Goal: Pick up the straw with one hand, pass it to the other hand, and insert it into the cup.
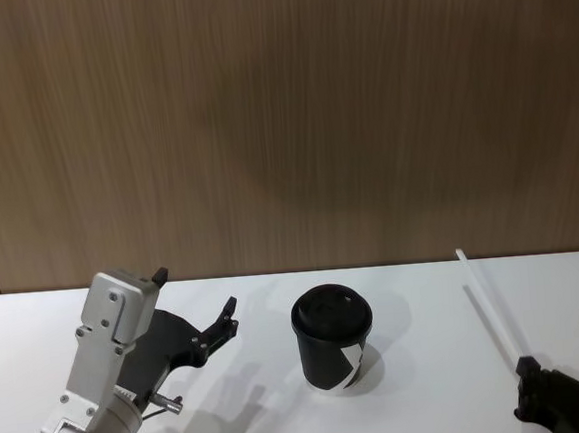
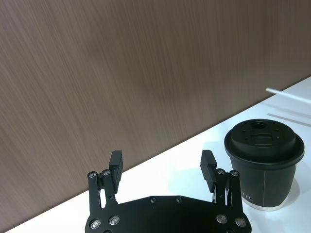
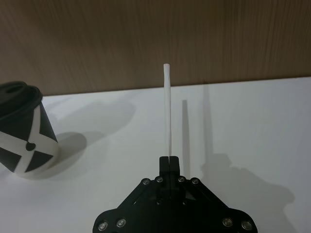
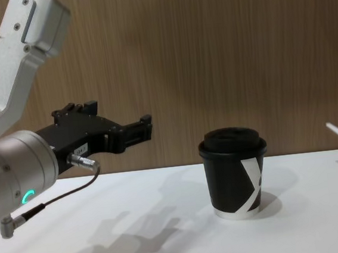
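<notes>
Pick-up judged done: the straw point(image 3: 168, 111) is pinched at its near end by the right gripper point(image 3: 169, 159), fingers closed tight on it, low at the right of the table point(image 1: 427, 306). Hand-over and insertion not yet done.

Left gripper point(image 2: 162, 162) is held above the table left of the cup point(image 1: 332, 338), fingers spread wide, nothing in them. Cup is stood upright between the two grippers, lid on.

Straw's long axis is run straight out from the right fingertips, free end aimed toward the wooden wall point(image 1: 282, 117) and leaned slightly toward the cup's side.
</notes>
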Controlling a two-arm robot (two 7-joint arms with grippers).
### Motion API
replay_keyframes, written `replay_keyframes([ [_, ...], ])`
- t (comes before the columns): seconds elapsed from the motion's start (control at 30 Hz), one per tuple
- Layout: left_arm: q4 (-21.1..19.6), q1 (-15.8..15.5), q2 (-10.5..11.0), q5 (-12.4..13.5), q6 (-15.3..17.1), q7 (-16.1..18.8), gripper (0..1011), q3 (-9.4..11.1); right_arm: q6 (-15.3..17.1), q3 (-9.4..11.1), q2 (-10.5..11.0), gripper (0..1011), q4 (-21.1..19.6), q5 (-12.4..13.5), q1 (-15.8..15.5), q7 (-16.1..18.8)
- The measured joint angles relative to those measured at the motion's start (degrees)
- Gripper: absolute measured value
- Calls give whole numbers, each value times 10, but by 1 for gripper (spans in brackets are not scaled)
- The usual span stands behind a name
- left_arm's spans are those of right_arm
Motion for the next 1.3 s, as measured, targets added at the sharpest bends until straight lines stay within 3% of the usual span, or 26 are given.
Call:
replay_keyframes([
  [0.3, 0, 0, 0, 0, 0, 0, 1003, 0, -64, 6, -3, 2, -16, 24, -9, 34],
  [0.5, 0, 0, 0, 0, 0, 0, 1003, 0, -103, 12, -3, 2, -30, 58, -17, 72],
  [0.67, 0, 0, 0, 0, 0, 0, 1003, 0, -132, 17, 0, 2, -45, 102, -26, 119],
  [0.93, 0, 0, 0, 0, 0, 0, 1003, 0, -151, 20, 11, 2, -62, 159, -37, 182],
  [1.3, 0, 0, 0, 0, 0, 0, 1003, 0, -153, 20, 33, 2, -81, 232, -49, 266],
])
